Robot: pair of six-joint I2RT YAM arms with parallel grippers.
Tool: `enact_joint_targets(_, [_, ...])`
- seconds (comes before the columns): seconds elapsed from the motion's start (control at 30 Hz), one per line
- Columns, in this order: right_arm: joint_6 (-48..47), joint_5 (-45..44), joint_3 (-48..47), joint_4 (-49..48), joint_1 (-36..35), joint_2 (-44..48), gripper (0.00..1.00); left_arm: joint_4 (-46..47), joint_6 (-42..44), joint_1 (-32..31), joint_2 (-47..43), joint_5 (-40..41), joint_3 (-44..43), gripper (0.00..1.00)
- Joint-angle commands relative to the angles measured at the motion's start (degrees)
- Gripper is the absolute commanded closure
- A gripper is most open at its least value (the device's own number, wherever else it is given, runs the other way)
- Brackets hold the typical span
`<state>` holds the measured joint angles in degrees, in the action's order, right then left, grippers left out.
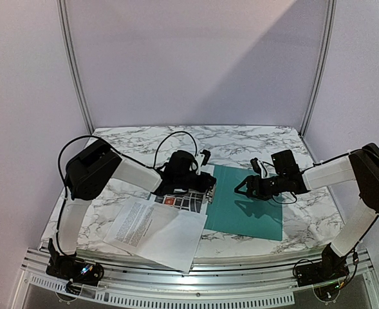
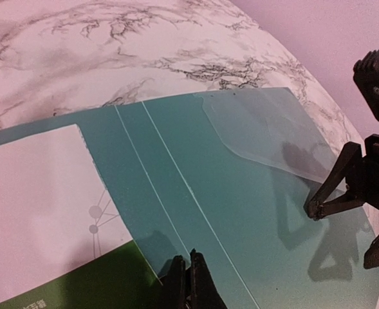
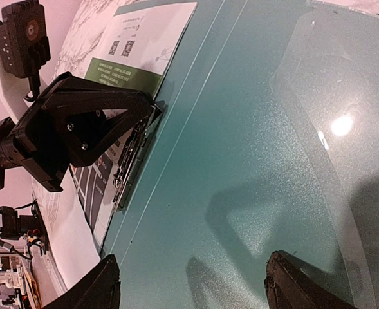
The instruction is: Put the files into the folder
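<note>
Nearest me, the white text sheet point(image 1: 152, 230) is lying at the front of the marble table point(image 1: 131, 138), left of centre and overlapping the folder's front left part. Just behind it, the green-header sheet point(image 1: 184, 202) is sitting flat on the left side of the open teal folder point(image 1: 248, 205). My left gripper point(image 2: 189, 278) is pointing down right at that sheet's right edge, jaws pinched fully together. I can't tell whether any paper is caught between them. The metal clip point(image 3: 130, 158) is showing beside those tips. The folder is lying flat, centre-right on the table. Over its right side, my right gripper point(image 3: 192, 290) is hovering with jaws spread wide, holding nothing and throwing its shadow on the teal. Farther back, a clear pocket point(image 2: 266, 138) is catching the light.
</note>
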<state>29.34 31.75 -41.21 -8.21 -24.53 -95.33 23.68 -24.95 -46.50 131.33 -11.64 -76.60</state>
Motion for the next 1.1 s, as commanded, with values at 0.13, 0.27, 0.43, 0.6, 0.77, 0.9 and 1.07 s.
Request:
enact_joint_targets(0.13, [0.1, -1.1, -0.6, 1.1, -0.8, -0.7, 0.22, -21.4, 1.7, -0.4, 5.7, -3.3, 6.3, 1.00])
enact_joint_targets(0.27, [0.1, -1.1, -0.7, 1.2, -0.7, -0.6, 0.22, -20.7, 1.7, -0.5, 5.5, -4.6, 6.4, 1.00])
enact_joint_targets(0.43, [0.1, -1.0, -0.8, 1.2, -0.9, -0.6, 0.23, -20.0, 1.9, -0.8, 4.6, -5.5, 6.4, 1.00])
enact_joint_targets(0.6, [0.1, -1.0, -0.9, 1.3, -0.9, -0.6, 0.23, -19.7, 1.7, -0.9, 3.7, -5.7, 6.5, 0.96])
enact_joint_targets(0.77, [0.1, -1.0, -1.0, 1.2, -0.9, -0.6, 0.22, -19.7, 1.5, -0.9, 3.2, -5.7, 6.5, 0.91])
enact_joint_targets(0.9, [0.1, -0.9, -1.1, 1.3, -0.8, -0.6, 0.22, -19.7, 1.4, -0.9, 2.5, -5.6, 6.3, 0.89])
enact_joint_targets(1.07, [0.0, -1.0, -1.5, 1.7, -0.9, -0.5, 0.23, -21.0, 1.9, -0.9, 1.6, -4.9, 4.9, 0.82])
